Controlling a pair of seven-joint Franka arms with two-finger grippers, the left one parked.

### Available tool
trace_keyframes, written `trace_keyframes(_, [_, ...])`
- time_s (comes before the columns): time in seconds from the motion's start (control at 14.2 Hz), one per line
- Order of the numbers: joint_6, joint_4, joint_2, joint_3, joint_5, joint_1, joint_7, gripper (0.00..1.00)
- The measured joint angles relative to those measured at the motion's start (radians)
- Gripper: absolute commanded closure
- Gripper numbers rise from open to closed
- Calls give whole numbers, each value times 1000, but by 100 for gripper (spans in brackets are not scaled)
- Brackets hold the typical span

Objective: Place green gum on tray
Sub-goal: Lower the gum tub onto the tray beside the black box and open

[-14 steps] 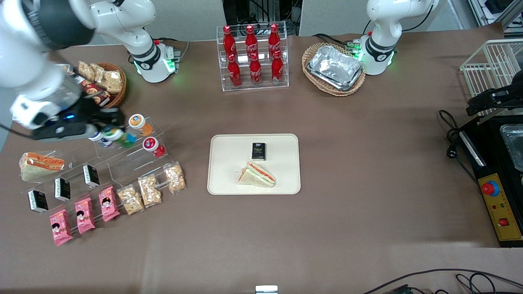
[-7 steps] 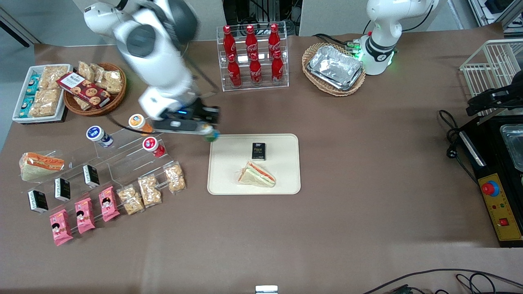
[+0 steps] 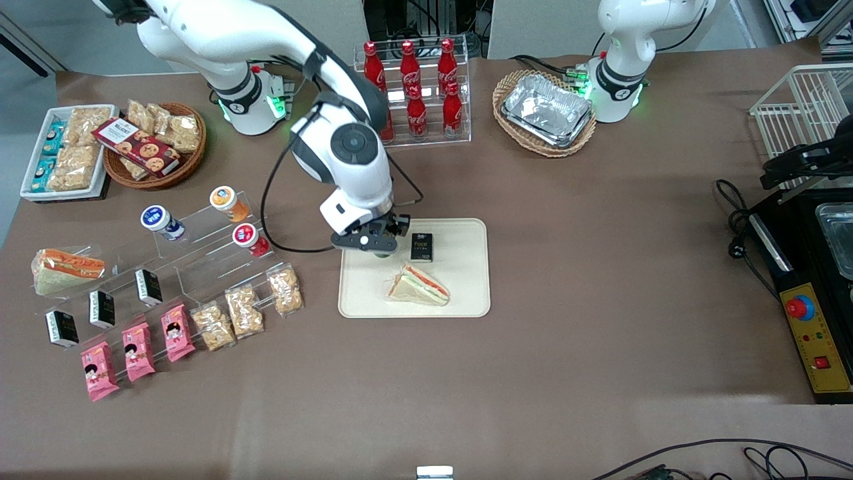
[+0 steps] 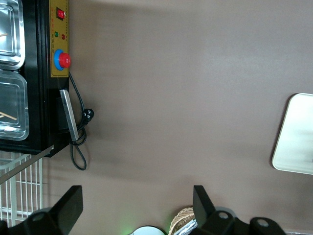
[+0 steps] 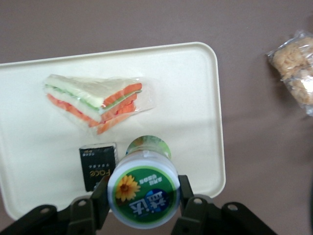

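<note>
The gripper (image 5: 143, 205) clamps the green gum (image 5: 143, 194) (light, rigid, likely slick-sided) by its sides above the tray (image 5: 205, 112)

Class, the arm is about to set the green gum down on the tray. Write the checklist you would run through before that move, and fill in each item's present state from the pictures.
1. Green gum held between the fingers of the claw: ok.
2. Claw above the tray, inside its rim: ok.
3. Bare tray surface under the gum: ok, the wrist view shows cream tray around the canister.
4. Clear of the black box: not ok, it lies right beside the gum, so the margin looks tight.
5. Clear of the sandwich: ok, it lies nearer the front camera, with a gap.
6. Gum's height above the tray: cannot tell.
</note>
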Motion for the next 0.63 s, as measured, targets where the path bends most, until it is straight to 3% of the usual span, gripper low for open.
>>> trace_keyframes(0.63, [135,-106,82,-11,-6,-9,17,74])
